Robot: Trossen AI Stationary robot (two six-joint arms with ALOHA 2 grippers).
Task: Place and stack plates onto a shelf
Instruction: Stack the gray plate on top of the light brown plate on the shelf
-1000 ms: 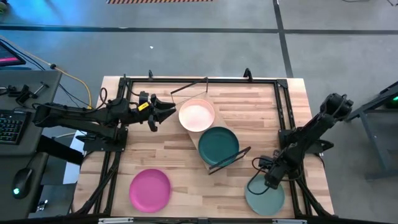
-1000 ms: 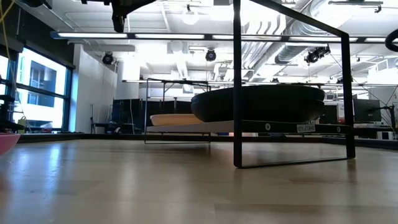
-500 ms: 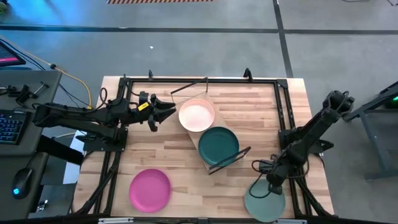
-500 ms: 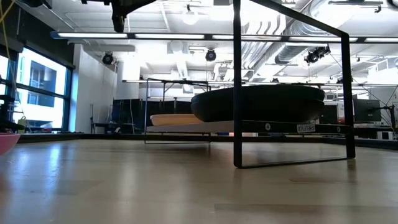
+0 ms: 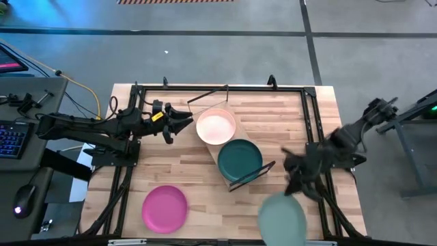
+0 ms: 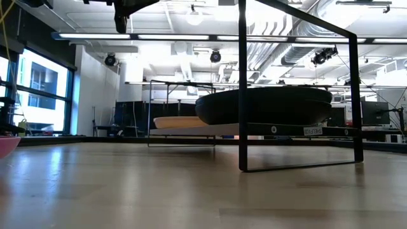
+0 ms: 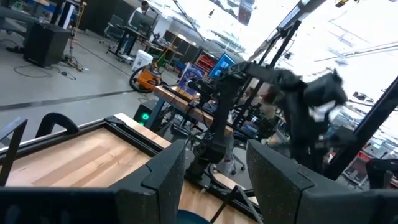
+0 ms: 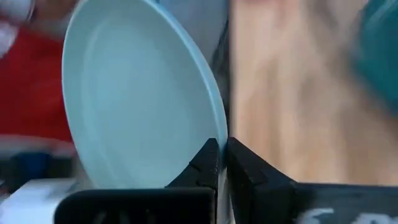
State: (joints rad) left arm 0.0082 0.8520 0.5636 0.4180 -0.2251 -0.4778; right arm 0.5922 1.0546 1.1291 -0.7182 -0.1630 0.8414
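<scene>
- Two plates are being carried by the shelf (image 5: 225,162), which is lying at an angle near the middle of the table (image 5: 287,113): the cream plate (image 5: 216,126) at its far-left end and the dark teal plate (image 5: 240,158) at its near-right end.
- In the low view the dark plate (image 6: 264,104) is being shown resting on the shelf board (image 6: 280,129), with the cream one (image 6: 175,121) behind it. The teal plate looks thick there, so a charcoal plate may be lying under it, but this cannot be told for sure.
- The sage-green plate (image 5: 281,216) is being held off the near-right part of the table by the right gripper (image 5: 295,179). In the right wrist view its rim is being pinched between the two closed fingers (image 8: 208,163), and the plate (image 8: 137,93) is being held tilted on edge.
- The magenta plate (image 5: 164,208) is lying flat on the table at the near left, well apart from the shelf and untouched.
- The left gripper (image 5: 179,123) is being kept just left of the cream plate. Its fingers (image 7: 163,177) are parted with a clear gap, and nothing is being gripped.
- The task is judged roughly half done: the sage-green plate is not yet set on the shelf, and the magenta one is not yet picked up.
- Both shelf places are being taken already, so the remaining plates are judged to need stacking on the ones there.
</scene>
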